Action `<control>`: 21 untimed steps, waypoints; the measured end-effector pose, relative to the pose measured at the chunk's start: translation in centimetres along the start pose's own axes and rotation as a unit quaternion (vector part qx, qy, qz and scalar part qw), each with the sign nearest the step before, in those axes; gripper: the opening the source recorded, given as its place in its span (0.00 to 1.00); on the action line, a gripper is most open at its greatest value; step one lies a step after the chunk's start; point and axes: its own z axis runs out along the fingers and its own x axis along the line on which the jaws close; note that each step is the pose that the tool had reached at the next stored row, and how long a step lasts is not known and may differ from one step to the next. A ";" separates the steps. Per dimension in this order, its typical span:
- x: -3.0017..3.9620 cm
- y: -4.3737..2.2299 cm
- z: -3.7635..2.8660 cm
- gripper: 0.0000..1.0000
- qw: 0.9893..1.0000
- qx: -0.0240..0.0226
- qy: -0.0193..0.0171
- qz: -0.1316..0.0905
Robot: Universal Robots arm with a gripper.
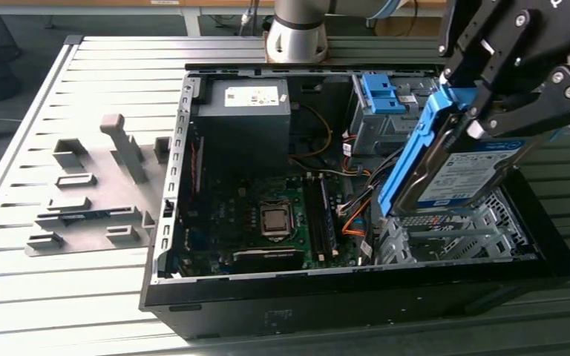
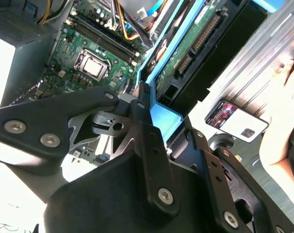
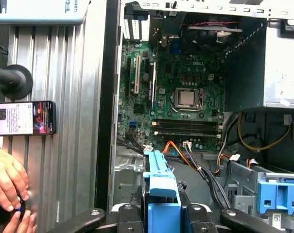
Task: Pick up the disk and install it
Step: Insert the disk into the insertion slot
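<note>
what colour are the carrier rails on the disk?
Blue rails on the disk; clearest in the exterior view.

Bright daylight, white glare patches

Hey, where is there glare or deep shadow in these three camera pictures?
Exterior view: the slatted silver metal table glares pale; the open black computer case is shadowed inside. Second wrist view: white burnout beside the black gripper clamped on the blue-railed silver-grey disk. First wrist view: the grey power-supply box gleams bright.
</note>
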 end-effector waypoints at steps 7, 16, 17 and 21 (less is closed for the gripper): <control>0.11 -1.36 0.29 0.36 1.000 0.000 0.000 0.000; 0.16 -2.55 1.05 0.36 1.000 0.000 0.000 0.009; 0.16 -2.60 1.14 0.36 1.000 0.000 0.000 0.011; 0.17 -2.82 1.44 0.36 1.000 0.000 -0.001 0.020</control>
